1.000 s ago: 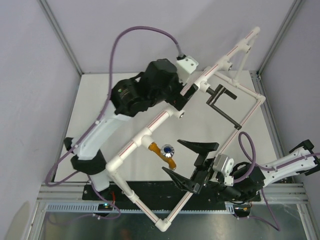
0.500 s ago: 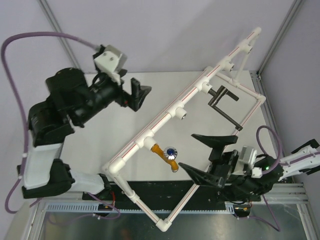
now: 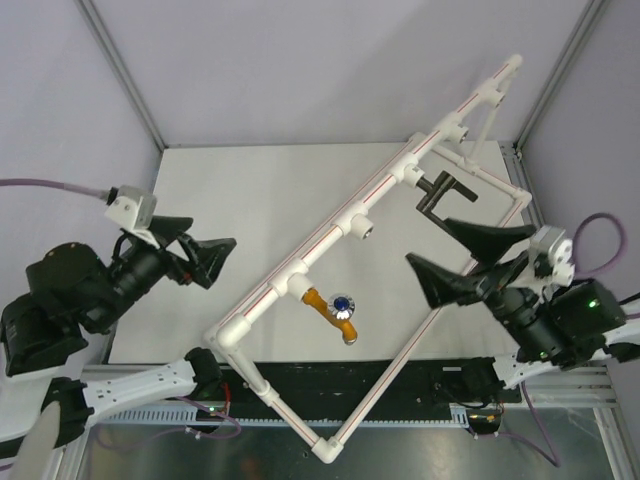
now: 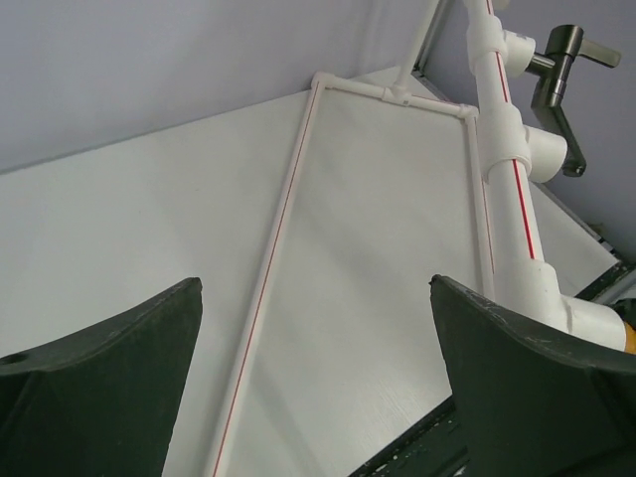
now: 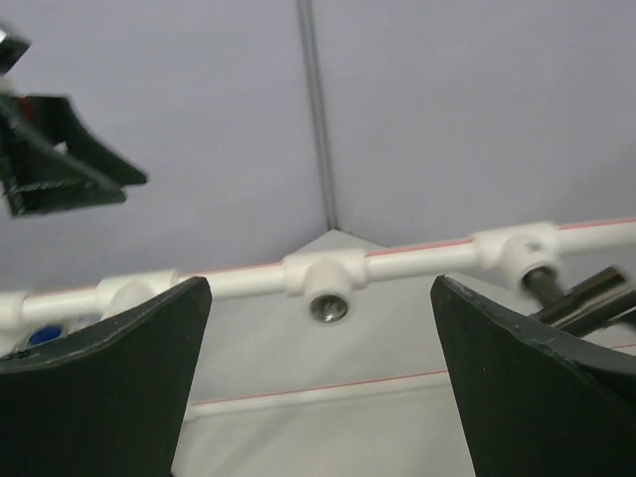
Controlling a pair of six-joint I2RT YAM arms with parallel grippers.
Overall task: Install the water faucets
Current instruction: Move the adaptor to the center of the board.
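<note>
Table (image 3: 250, 190): white top, walled left, back and right, with a black rail along the near edge.

Pipe frame (image 3: 385, 375): white, lying skewed. The main pipe (image 3: 325, 245) runs diagonally from near-left to the far-right corner, its top end past the table's far edge. The near corner overhangs the near edge above the rail. The right corner sits close to the right edge.

Left gripper (image 3: 205, 250): at the table's left edge, well apart from the frame, with white tabletop between them. Jaws spread wide, nothing in them.

Right gripper (image 3: 427, 242): inside the frame's right side, above the thin side pipe (image 3: 420, 325). Jaws spread wide, nothing held. It points at the main pipe's middle socket (image 5: 328, 306), whose mouth faces its camera.

Black tap (image 3: 440, 192): seated in the upper socket of the main pipe, just beyond the right gripper's far finger. Its long arm is partly hidden by that finger and is blurred in the right wrist view.

Brass tap (image 3: 322, 305): attached at the lower tee, angled toward the near edge. Knob (image 3: 342, 302) faces up, well apart from both grippers.
</note>
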